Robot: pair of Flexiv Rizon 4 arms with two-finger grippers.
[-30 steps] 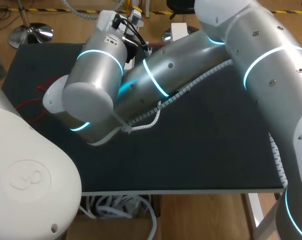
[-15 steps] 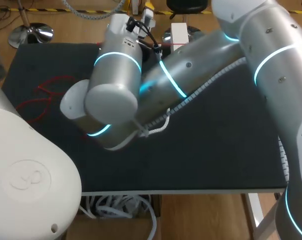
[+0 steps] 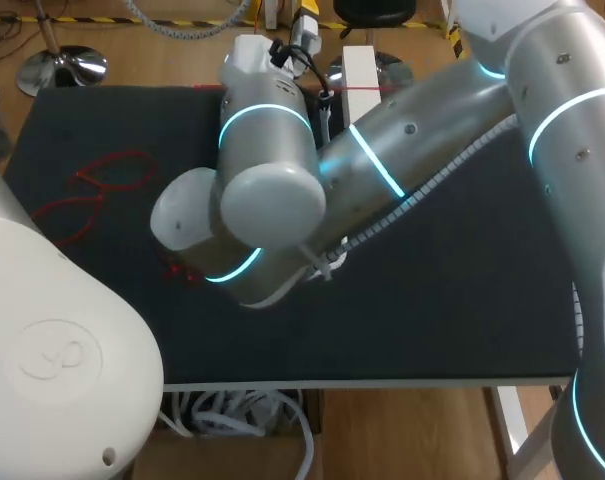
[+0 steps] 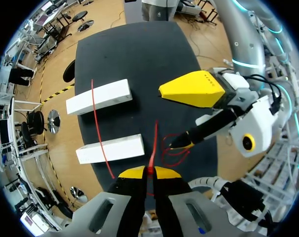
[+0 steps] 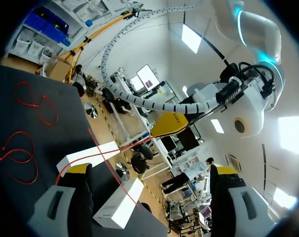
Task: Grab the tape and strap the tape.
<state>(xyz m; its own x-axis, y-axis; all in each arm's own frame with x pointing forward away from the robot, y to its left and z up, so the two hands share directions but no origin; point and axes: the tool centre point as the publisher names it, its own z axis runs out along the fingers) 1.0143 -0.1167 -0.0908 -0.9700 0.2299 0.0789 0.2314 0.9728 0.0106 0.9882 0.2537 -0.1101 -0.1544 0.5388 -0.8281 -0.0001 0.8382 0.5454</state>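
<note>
Right arm (image 3: 382,170) swung closer to white blocks (image 4: 109,148) since earlier frame. Left gripper (image 4: 150,172) jaws clamped on red tape (image 4: 153,148) near blocks; tape crosses both. Right gripper (image 5: 150,169) jaws wide apart.

The table (image 3: 452,320) is pretty much the whole setting here. It's got a flat top, dark charcoal and matte, kinda like a mat or felt cover. There's a thin white edge (image 3: 412,382) along the near side, and a white leg (image 3: 510,425) goes down from the near right corner.
</note>
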